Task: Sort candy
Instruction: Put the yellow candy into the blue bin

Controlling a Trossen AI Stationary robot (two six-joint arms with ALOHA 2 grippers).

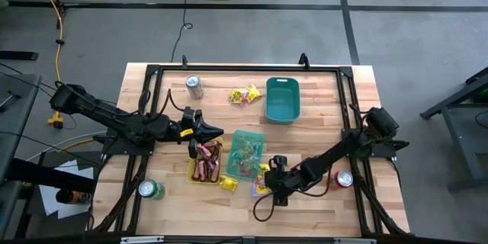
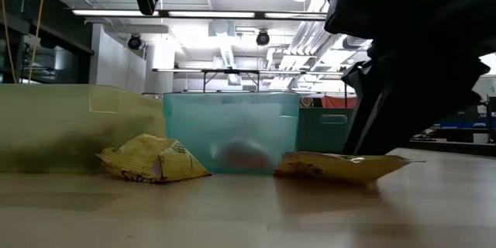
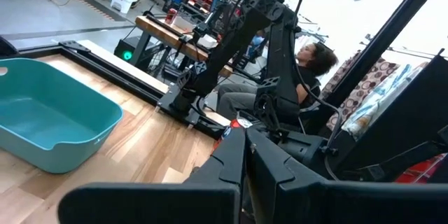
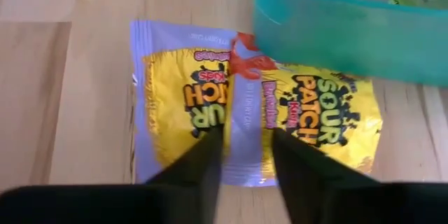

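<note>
Two bright yellow packets (image 4: 273, 112) lie flat side by side on the wood, next to the small teal tray (image 4: 350, 35) that holds tiny pale pieces (image 1: 245, 155). My right gripper (image 4: 246, 150) is open above them, pointing down, with a fingertip over each packet. Dark red-brown bars (image 1: 207, 162) lie in the yellow tray (image 1: 192, 174). More yellow packets (image 1: 244, 94) lie near the far edge, and one (image 2: 155, 161) lies beside the yellow tray. My left gripper (image 1: 217, 130) is shut on nothing. It hovers level over the yellow tray's far end, pointing toward the table's right. My right gripper comes from above with its fingers (image 4: 210, 154) spread over the seam between the two yellow packets (image 4: 241, 112). I cannot tell whether the tips touch the wrappers. The packets lie flat on the table.
A larger teal tray (image 1: 282, 97) stands empty near the far edge. Drink cans stand at the far left (image 1: 194, 85), the near left (image 1: 151, 191) and the near right (image 1: 344, 179) beside the right arm. A person sits beyond the table (image 3: 315, 59).
</note>
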